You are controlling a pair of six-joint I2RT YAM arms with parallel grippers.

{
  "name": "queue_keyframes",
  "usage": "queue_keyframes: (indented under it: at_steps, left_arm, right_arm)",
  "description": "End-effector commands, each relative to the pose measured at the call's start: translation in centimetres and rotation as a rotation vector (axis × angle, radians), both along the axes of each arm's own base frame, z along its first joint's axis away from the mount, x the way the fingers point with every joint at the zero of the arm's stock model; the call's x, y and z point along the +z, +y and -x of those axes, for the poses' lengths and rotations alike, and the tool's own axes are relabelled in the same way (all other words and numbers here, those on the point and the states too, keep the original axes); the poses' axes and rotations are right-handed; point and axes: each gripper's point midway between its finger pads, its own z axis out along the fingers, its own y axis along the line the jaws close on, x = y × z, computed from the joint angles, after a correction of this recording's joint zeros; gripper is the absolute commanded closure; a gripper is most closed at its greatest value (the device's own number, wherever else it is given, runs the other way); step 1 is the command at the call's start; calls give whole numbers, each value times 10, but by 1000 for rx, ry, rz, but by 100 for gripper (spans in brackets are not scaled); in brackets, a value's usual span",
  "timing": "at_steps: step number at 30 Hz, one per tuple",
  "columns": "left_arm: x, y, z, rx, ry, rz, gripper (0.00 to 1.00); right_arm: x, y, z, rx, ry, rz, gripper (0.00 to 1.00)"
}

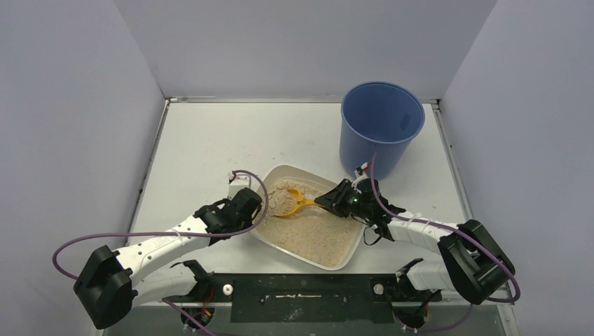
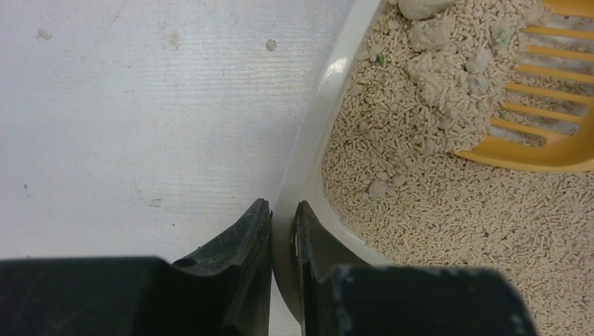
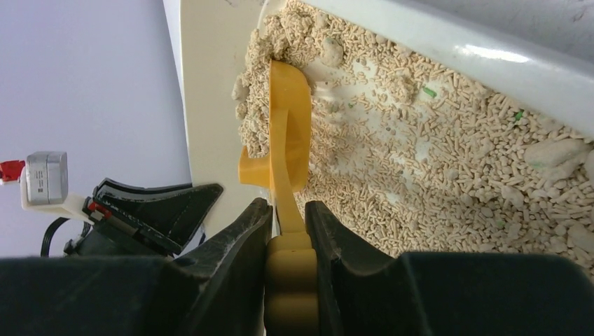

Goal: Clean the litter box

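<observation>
The right hand [image 3: 287,213] is gripping the orange scoop [image 3: 293,119] by its handle, jaws nearly closed. The scoop's long axis is pointing leftward into the litter box [image 2: 312,140], and its blade is carrying clumps. The left hand [image 2: 280,210] is pinching the box's left rim. The blue bucket [image 1: 382,129] is standing on the worktop [image 1: 210,140] behind the right arm, so the load probably needs swinging rightward.

I count one litter box [image 1: 308,173] on the table [image 1: 210,140], one orange scoop [image 1: 298,204] inside it, and one blue bucket [image 1: 382,133] by the far right corner. Two robot arms: left arm [image 1: 164,245], right arm [image 1: 420,227].
</observation>
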Motion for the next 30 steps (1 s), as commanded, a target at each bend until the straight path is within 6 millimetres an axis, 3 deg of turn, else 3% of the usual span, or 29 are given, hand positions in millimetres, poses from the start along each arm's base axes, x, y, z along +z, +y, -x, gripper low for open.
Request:
queue_keyframes:
  at_steps: [1,11,14,16,18,20,23,26,27,30]
  left_arm:
    - [16,-50,6,-160,-9,136,100]
    - [82,-54,-13,-205,-211,143,100]
    - [100,-49,-16,-215,-268,130,100]
    - [113,-44,-19,-211,-308,121,100]
    - [124,-39,-21,-204,-347,116,100]
    - [130,-36,-22,-202,-365,112,100]
    - [136,-34,-23,-198,-383,112,100]
    - [143,-33,-24,-195,-403,119,100]
    - [146,-33,-24,-195,-411,123,100]
    - [155,-34,-26,-197,-443,140,100]
  right_arm:
    - [-14,-4,-12,-120,-28,-8,100]
    - [0,20,-5,-61,-162,-153,100]
    - [-1,14,-4,-93,-189,-174,100]
    - [12,23,1,-30,-250,-211,100]
    - [11,25,4,-11,-250,-209,100]
    - [7,13,3,-77,-243,-205,100]
    - [18,17,8,-27,-282,-246,100]
    - [19,-10,3,-119,-276,-278,100]
    - [28,-12,5,-126,-307,-301,100]
    - [38,8,14,-4,-338,-301,100]
